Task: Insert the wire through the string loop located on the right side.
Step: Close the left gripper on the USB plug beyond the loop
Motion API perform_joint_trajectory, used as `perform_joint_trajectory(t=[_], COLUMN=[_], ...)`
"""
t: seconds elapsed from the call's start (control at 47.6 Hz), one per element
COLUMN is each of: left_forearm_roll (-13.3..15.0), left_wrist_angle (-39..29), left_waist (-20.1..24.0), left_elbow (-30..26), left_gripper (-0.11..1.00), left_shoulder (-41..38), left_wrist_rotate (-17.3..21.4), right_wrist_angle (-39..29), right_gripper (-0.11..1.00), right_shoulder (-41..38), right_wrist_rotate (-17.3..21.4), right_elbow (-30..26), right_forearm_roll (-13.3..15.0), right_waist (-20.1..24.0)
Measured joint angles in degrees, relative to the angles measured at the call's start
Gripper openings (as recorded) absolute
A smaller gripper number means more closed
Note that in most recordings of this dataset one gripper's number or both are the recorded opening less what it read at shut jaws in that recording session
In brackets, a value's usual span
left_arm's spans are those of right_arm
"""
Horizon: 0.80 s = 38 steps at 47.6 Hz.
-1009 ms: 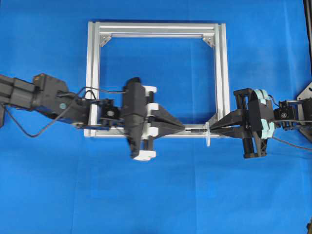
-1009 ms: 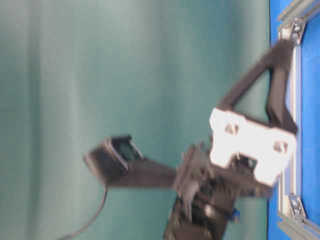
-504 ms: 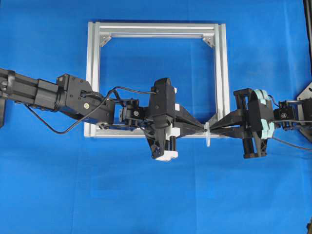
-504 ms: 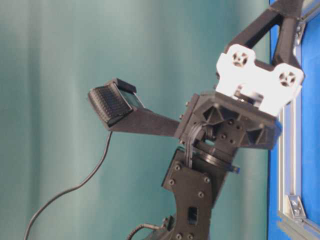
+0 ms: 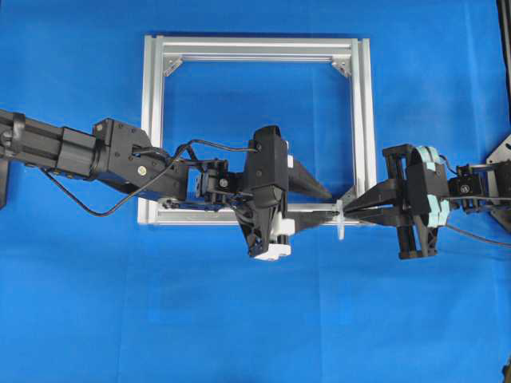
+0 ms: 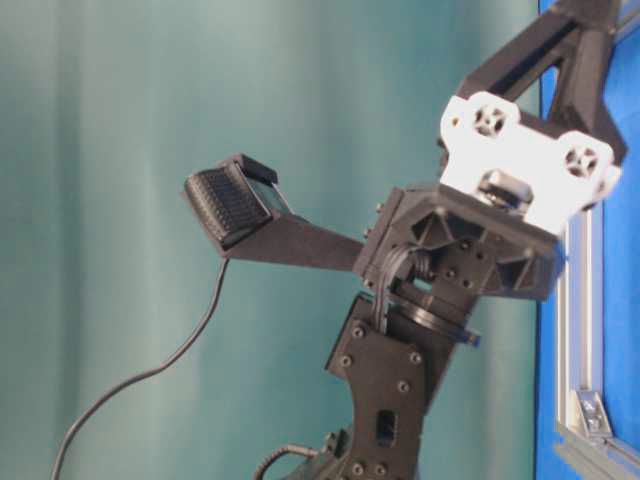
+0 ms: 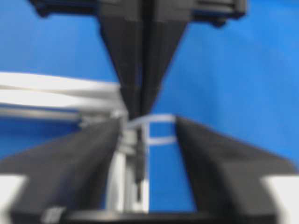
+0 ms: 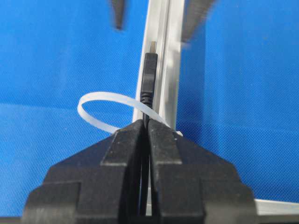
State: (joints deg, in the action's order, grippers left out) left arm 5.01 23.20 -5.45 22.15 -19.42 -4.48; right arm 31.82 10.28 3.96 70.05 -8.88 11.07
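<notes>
Left hand [image 5: 326,203] newly spread, wire [image 8: 148,77] through string loop [image 8: 110,108], right hand [image 8: 145,128] pinching it

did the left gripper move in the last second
Yes. In the overhead view the left gripper has slid rightward along the frame's near rail toward the string loop, and its fingers have since spread open.

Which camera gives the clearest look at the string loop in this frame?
The right wrist view: the string loop is sharp, an oval with the wire passing through it above the shut right gripper. The left wrist view shows it blurred; overhead it is a tiny white sliver by the aluminium frame.
</notes>
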Motion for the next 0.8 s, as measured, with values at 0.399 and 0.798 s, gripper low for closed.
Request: perform_joint_trajectory(t=[0.399,0.798], left_forearm_roll=[-0.26,-0.35], left_wrist_angle=[-0.09,-0.09], left_waist=[0.09,0.09], left_elbow=[0.0,-1.23], left_gripper=[0.88,0.87], left_shoulder=[-0.53,-6.68], left_wrist_rotate=[-0.09,0.0], right_wrist_angle=[0.09,0.09], right_gripper=[-0.04,-0.04], right_shoulder=[-0.09,-0.09], right_wrist_rotate=[0.0,0.0], right_elbow=[0.0,0.0], right_forearm_roll=[0.09,0.0], right_waist=[0.0,0.0])
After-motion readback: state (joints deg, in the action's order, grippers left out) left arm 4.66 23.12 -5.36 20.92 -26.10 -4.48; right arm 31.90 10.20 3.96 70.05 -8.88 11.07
